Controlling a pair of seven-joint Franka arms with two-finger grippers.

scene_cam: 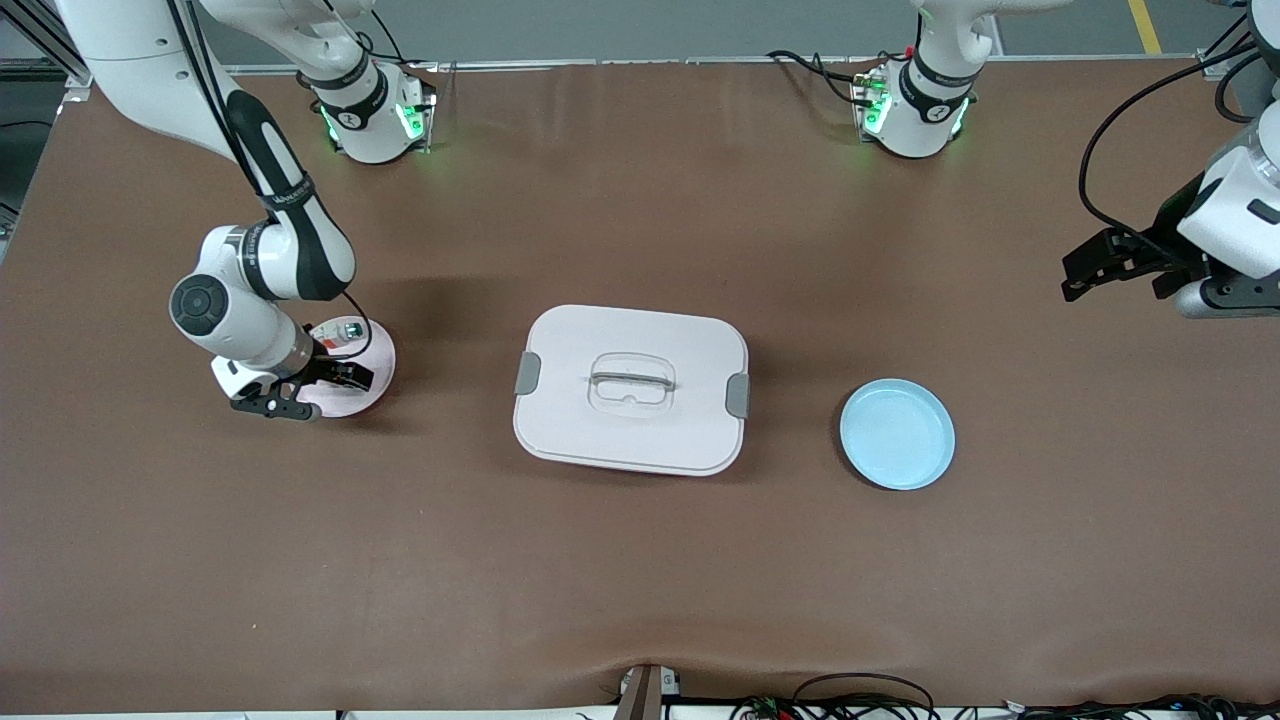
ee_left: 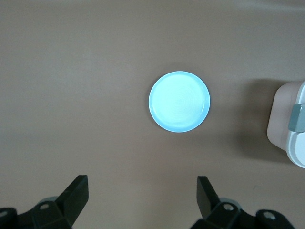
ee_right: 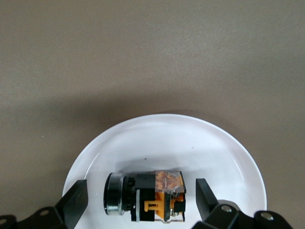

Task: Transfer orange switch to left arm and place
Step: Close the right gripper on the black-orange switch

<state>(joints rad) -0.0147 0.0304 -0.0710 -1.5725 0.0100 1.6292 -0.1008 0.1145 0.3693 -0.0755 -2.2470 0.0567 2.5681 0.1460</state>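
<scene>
1. You are looking down on a wide table [scene_cam: 640, 580] covered in a brown mat, smooth apart from faint creases near the front edge.
2. At the top edge, a strip of grey floor [scene_cam: 650, 25] shows, with a yellow line [scene_cam: 1144, 25] painted on it toward the left arm's end.
3. Along the bottom edge you can see a tangle of black cables [scene_cam: 860, 700] and a small bracket [scene_cam: 645, 690] at the table's middle.
4. The light is even and soft, throwing only pale shadows on the mat.

Brown table [scene_cam: 640, 580] bears pink plate [scene_cam: 372, 392], white box [scene_cam: 630, 390], blue plate [scene_cam: 897, 434]
</scene>
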